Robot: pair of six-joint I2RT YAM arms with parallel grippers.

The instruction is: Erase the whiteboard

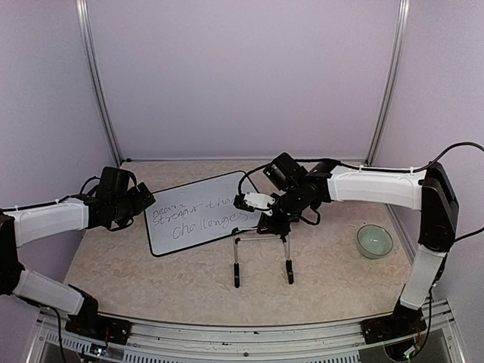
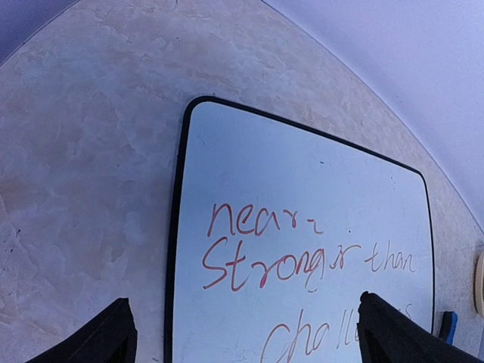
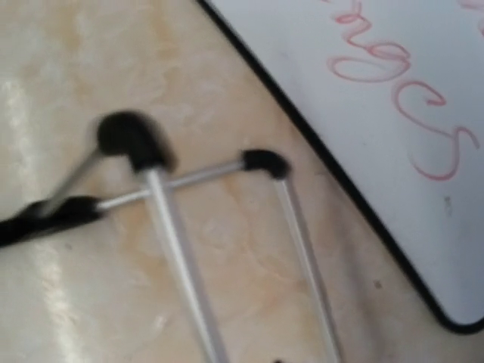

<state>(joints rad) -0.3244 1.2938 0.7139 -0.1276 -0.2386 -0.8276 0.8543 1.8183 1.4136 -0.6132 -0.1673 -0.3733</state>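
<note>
The whiteboard (image 1: 198, 213) lies flat on the table left of centre, black-framed, with red handwriting across it (image 2: 302, 227). My left gripper (image 1: 144, 201) hovers at its left edge. In the left wrist view that gripper (image 2: 253, 344) is open, one black fingertip (image 2: 113, 339) over the table and the other over the board. A small blue eraser (image 2: 448, 325) shows just past the board's far edge. My right gripper (image 1: 274, 221) hangs low by the board's right corner (image 3: 454, 318). Its fingers do not show in the right wrist view, which is blurred.
A wire stand (image 1: 262, 253) with silver rods and black tips is upright at my right gripper (image 3: 162, 219). A pale green bowl (image 1: 374, 240) sits at the right. Purple walls with metal posts close the back and sides.
</note>
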